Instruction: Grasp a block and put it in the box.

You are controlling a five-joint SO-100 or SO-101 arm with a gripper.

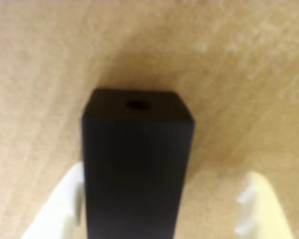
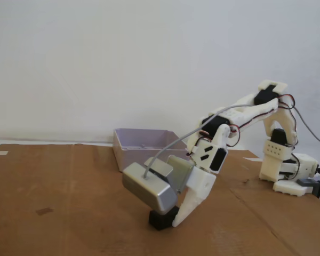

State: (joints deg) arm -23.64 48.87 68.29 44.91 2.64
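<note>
The black block (image 1: 137, 164) stands on the brown cardboard table, with a small hole in its far face. It fills the middle of the wrist view between my two white fingers. The left finger (image 1: 65, 199) is against its side, while the right finger (image 1: 259, 204) stands apart with a clear gap. My gripper (image 1: 164, 177) is open around the block. In the fixed view the block (image 2: 161, 219) sits low under the grey camera housing (image 2: 149, 186), with the gripper (image 2: 170, 217) down at it. The lilac-grey box (image 2: 129, 152) stands behind, empty as far as I can see.
The arm's base (image 2: 288, 170) stands at the right of the fixed view with cables trailing off. A seam in the cardboard (image 2: 256, 197) runs between base and gripper. A white wall closes the back.
</note>
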